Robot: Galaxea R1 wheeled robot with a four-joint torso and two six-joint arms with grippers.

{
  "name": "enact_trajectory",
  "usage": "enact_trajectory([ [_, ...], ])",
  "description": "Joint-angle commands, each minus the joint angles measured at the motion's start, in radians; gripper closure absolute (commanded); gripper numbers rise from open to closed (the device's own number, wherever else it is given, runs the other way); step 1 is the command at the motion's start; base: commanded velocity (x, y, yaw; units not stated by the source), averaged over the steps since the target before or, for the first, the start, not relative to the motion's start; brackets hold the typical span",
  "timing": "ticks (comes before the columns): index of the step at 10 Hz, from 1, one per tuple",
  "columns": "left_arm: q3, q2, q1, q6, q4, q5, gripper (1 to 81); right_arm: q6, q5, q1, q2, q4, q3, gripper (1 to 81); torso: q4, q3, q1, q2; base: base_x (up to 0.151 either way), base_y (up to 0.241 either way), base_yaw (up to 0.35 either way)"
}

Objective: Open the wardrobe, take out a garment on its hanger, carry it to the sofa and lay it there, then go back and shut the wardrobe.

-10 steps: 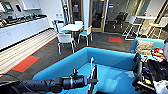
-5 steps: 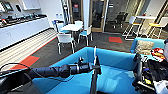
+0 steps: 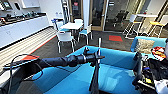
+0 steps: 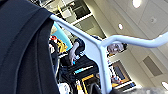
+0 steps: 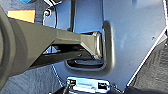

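Two blue sofas (image 3: 75, 75), one white table (image 3: 71, 25), four white chairs (image 3: 65, 37) around it, one cushion (image 3: 145, 46).

Open sofa (image 3: 117, 75) seat ahead; cushion (image 3: 145, 45) on another sofa behind it.

A bright blue sofa (image 3: 117, 65) sits on dark flooring with a red-orange square (image 3: 115, 38). The garment (image 4: 22, 50) is black, on a white hanger (image 4: 100, 47). White chairs (image 3: 65, 37) ring a white table (image 3: 72, 25). White cabinets carry a dark counter (image 3: 23, 18).
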Motion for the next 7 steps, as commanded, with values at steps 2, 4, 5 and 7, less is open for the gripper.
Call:
enact_trajectory([
  [2,-0.157,0.121,-0.254,-0.045,0.006,-0.039,81.1,-0.003,-0.057,0.006,0.007,-0.016,0.006,1.0,0.0,0.0,0.0,0.0,0.0,0.0,0.0],
  [4,-0.267,0.19,-0.289,-0.068,0.006,-0.034,81.1,-0.003,-0.057,0.009,0.01,-0.018,0.004,1.0,0.0,0.0,0.0,0.0,0.0,0.0,0.0],
  [5,-0.315,0.22,-0.298,-0.074,0.008,-0.013,81.1,-0.003,-0.058,0.013,0.013,-0.018,0.004,1.0,0.0,0.0,0.0,0.0,0.0,0.0,0.0],
  [7,-0.444,0.284,-0.298,-0.079,0.006,-0.002,81.1,-0.003,-0.058,0.017,0.021,-0.016,0.004,1.0,0.0,0.0,0.0,0.0,0.0,0.0,0.0],
])
